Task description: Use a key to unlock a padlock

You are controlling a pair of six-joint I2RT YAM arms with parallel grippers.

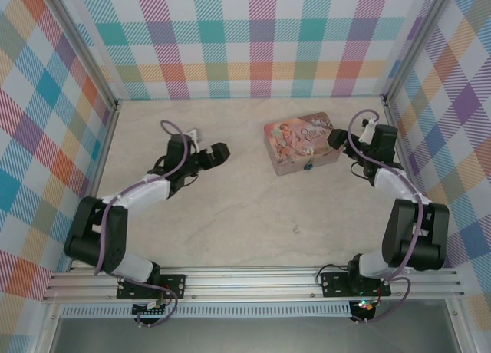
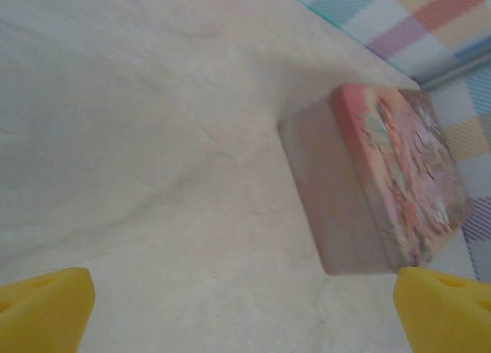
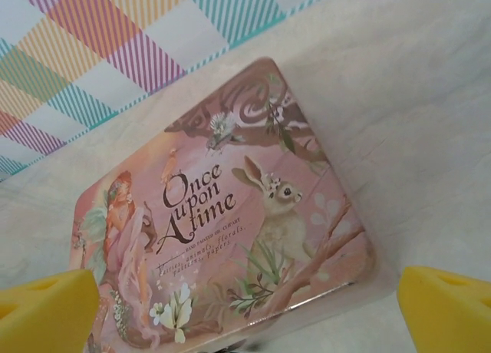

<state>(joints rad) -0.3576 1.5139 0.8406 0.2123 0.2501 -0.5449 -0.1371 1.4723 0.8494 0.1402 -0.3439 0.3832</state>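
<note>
**At the tin's near edge — padlock hanging, both grippers wide**

On the pale table (image 1: 230, 215), right of centre toward the back wall: noted a pink illustrated tin (image 1: 295, 142), flat, lid up, set askew to the table edges. Found the padlock (image 1: 308, 166) — tiny, blue — hanging from the clasp on the tin's near long side about mid-length. Shackle too small to read; locked or unlocked not told. Logged a dark speck on bare table in front of the tin, toward the arm bases and well apart from it: taken as the key (image 1: 296, 230), too small to confirm any shape.

Marked the left gripper (image 1: 221, 151) raised over the table left of the tin, pointing toward it, well apart from it; jaws spread wide, empty. From its wrist camera: yellow fingertips (image 2: 42, 311) at both lower corners, bare table between them, tin (image 2: 383, 176) ahead and to the right, blurred.

Marked the right gripper (image 1: 335, 140) just beside the tin's right short end; jaws likewise spread wide, empty. From its wrist camera: yellow fingertips (image 3: 449, 307) at both lower corners, tin (image 3: 230, 215) ahead, lid lettered "Once upon A time", with a rabbit and a winged figure.
</note>
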